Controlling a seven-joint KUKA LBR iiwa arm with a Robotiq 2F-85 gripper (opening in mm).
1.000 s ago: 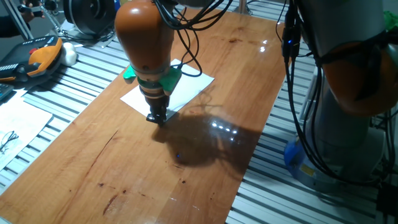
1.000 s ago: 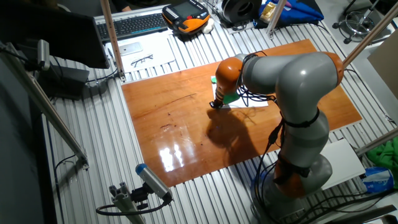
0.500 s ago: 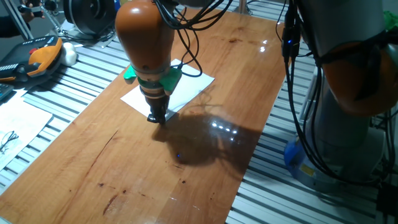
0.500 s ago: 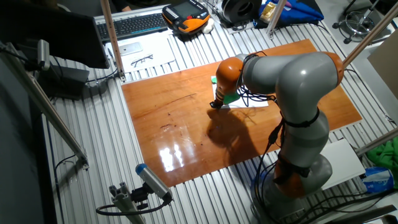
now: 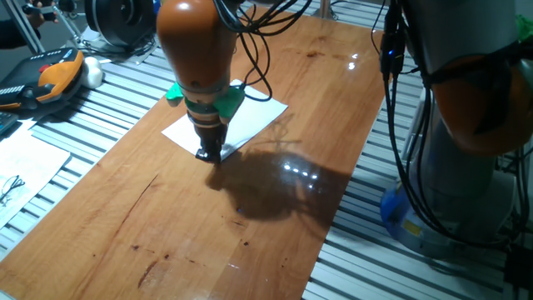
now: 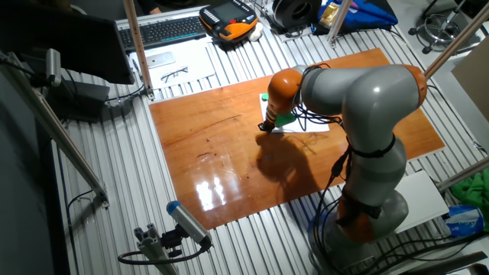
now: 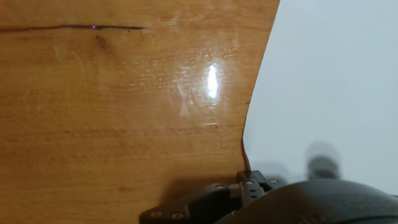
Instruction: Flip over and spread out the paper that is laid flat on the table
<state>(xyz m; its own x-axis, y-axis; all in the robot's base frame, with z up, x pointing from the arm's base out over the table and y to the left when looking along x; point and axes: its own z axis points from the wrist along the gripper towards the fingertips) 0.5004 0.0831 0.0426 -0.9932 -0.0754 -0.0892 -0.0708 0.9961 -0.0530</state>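
Paper (image 5: 241, 118) was lying flat, blank face up, on the glossy tabletop (image 5: 300, 100), and its near edge sat right under the claw (image 5: 209, 155). From the hand view that edge (image 7: 249, 124) looked a touch curled where it met the wood. The claw was shut, pinching that edge; its tips were dark and small. I'd reckon the trick here was to catch just the edge, low and shallow, then lift slowly so the thin sheet peeled rather than creased or slid away.
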